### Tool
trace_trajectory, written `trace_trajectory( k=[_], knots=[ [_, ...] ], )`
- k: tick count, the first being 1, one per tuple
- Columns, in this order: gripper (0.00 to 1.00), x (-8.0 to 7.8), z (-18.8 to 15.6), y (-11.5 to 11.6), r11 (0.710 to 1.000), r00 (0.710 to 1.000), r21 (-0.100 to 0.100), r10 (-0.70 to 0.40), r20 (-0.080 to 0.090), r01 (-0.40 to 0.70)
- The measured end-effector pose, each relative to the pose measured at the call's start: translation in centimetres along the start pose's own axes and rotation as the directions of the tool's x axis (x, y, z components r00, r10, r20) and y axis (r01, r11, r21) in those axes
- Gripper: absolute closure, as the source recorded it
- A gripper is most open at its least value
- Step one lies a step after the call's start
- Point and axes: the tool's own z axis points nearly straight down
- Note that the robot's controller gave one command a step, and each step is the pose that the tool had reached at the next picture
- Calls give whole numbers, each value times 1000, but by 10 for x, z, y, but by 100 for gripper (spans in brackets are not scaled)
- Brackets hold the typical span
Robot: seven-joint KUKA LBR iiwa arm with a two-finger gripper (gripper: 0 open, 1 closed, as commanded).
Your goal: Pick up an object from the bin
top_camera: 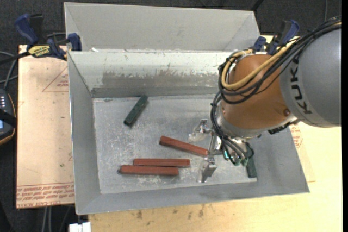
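Reddish-brown bar [182, 145], the farthest of 3 alike, lies flat on the floor of the bin [81, 127], right of centre, slanting so that its right end sits nearer than its left. The gripper [205, 149] hangs over that right end with its jaws released and spread. One of the fingers [208, 170] is on the near side of the bar and the other on the far side, so the bar's tip seems to lie in the gap, not yet pinched. The spread across the bar's narrow width looks chosen so that a squeeze meets its long flat sides.

The 2 other reddish bars [155, 166] lie side by side, nearer and to the left, clear of the jaws. A dark green bar [136, 110] lies well apart at the far left. A dark green piece [250, 168] rests just right of the gripper, under the arm's orange cover [253, 98].
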Motion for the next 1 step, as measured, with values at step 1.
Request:
trace_trajectory(
  k=[1],
  knots=[
    [0, -2, -3, 0, 1000, 1000, 0, 2, 7, -2]
  ],
)
